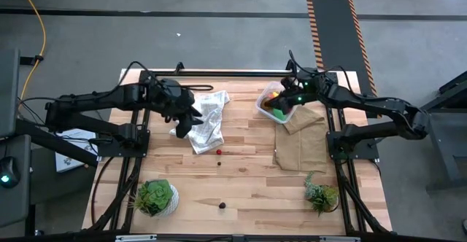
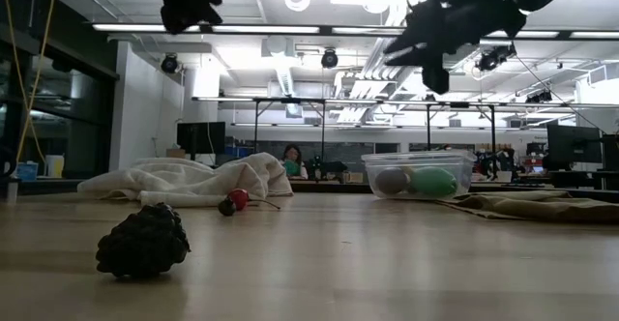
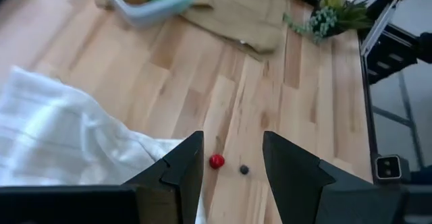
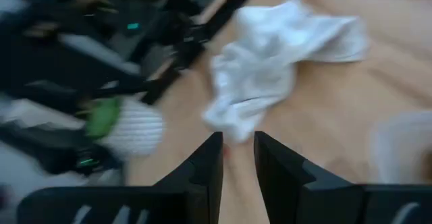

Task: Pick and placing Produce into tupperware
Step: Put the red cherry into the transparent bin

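The clear tupperware (image 1: 263, 107) (image 2: 418, 159) stands at the far right, one corner on the brown cloth (image 1: 303, 136). It holds a green oval (image 2: 434, 182), a brown ball (image 2: 391, 180) and a yellow-orange piece (image 1: 273, 95). A red berry (image 1: 219, 151) (image 3: 216, 161) and a dark berry (image 1: 219, 163) (image 3: 244, 170) lie on the wood at mid-table. Another dark berry (image 1: 222, 205) (image 2: 143, 243) lies near the front edge. My left gripper (image 1: 195, 118) (image 3: 233, 166) hangs open above the white cloth (image 1: 206, 122), nothing between its fingers. My right gripper (image 1: 281, 98) (image 4: 238, 150) hovers above the tupperware with a narrow empty gap.
The crumpled white cloth (image 2: 184, 180) lies at the far left of centre. Two potted plants (image 1: 155, 197) (image 1: 321, 194) stand at the near corners. Bare wood lies between the cloths and around the berries.
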